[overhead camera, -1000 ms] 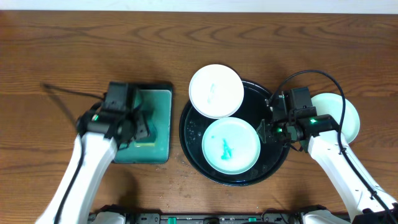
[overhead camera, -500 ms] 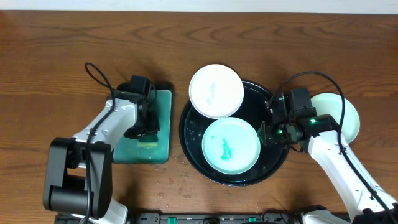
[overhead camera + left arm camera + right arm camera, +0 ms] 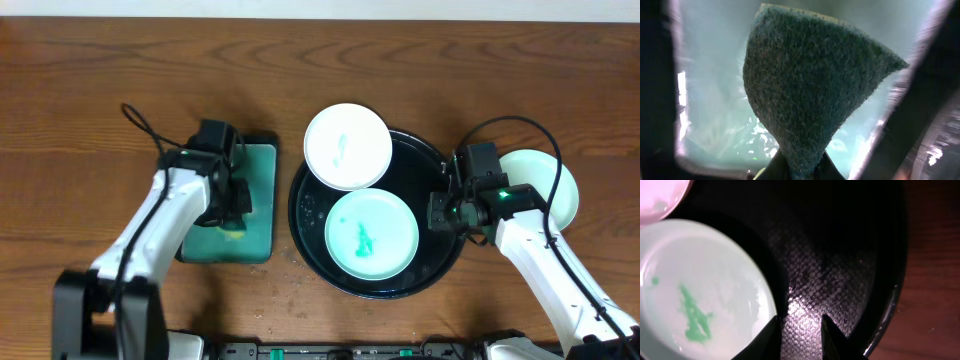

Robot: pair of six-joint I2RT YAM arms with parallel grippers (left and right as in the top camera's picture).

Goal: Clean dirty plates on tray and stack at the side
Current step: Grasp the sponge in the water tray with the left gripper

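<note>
I'm pinching a coarse fibrous sponge (image 3: 810, 90) in my left end effector (image 3: 795, 171). My right end effector (image 3: 799, 339), narrowly parted, is hovering over the glossy round tray (image 3: 840, 255) by the front edge of the counter (image 3: 100, 80).

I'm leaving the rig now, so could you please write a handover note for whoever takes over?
Left gripper: fingers shut on the sponge, over the teal tray.
Right gripper: open, empty, over the right side of the black tray.
Smeared mint plate lies in the black tray; white plate, faintly smeared, overlaps its upper-left rim.
Second mint plate sits on the table, right of the tray.
Left: scrub both, stack them.
</note>
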